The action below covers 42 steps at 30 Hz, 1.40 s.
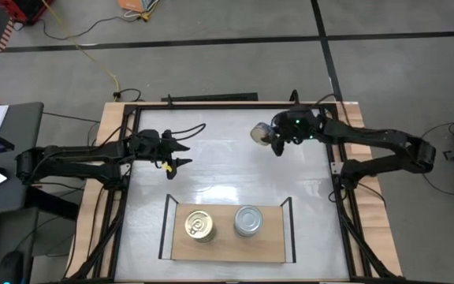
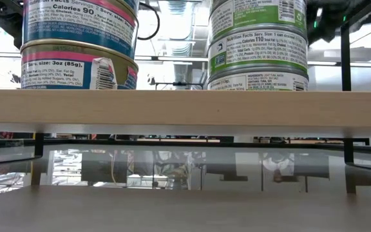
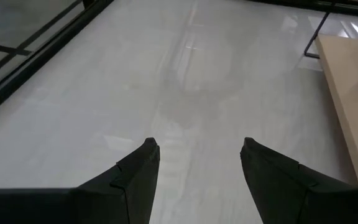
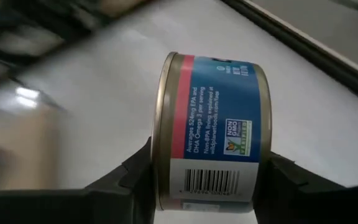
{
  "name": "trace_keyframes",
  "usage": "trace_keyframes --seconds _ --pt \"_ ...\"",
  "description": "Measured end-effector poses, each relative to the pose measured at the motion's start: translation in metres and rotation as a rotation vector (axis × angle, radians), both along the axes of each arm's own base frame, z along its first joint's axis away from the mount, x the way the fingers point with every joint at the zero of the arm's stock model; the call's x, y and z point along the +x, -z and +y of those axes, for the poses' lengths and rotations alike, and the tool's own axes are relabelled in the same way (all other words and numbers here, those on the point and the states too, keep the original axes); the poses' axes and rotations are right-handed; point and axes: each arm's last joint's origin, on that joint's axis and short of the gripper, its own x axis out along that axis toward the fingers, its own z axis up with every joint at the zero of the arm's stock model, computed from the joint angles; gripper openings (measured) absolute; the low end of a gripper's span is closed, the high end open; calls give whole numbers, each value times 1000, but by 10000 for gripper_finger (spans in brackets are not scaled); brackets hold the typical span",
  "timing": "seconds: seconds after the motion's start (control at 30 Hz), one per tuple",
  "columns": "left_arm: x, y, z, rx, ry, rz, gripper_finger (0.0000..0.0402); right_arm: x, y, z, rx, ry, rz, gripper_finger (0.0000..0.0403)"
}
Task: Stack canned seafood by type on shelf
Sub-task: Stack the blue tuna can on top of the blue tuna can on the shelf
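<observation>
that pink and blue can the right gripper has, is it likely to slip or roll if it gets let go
The can looks rigid metal with a glossy label, so it may slide a little between the right gripper fingers. It is held on its side, lid facing sideways, so released like this it would probably roll across the smooth white table. Laid flat it should sit steady, as the shelf stacks do.

High view looks straight down; low view, perhaps table-level, shares the shelf (image 1: 227,244).

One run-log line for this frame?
right gripper: jaws shut on blue-label can, over table's far side | left gripper: open, empty | shelf: gold-lid stack, silver-lid stack
</observation>
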Motion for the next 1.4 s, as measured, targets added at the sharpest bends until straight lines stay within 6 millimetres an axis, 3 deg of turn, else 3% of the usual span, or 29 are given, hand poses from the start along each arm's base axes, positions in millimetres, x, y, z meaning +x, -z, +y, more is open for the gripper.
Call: trace_keyframes --seconds 0.4,0.67,0.97,1.23,1.4 --pt "1 -8 3 150 -46 21 215 32 -117 60 294 -237 -461 219" --pt "-1 -8 1 126 -18 16 215 77 -164 105 379 -475 -443 221" --pt "-19 -40 -17 322 20 -157 215 138 -156 137 511 -627 -270 222" --pt "-36 -58 -39 419 119 -295 215 174 -134 143 606 -650 -179 222" --pt "-42 -63 -51 463 166 -332 215 193 -124 152 753 -697 -120 223"
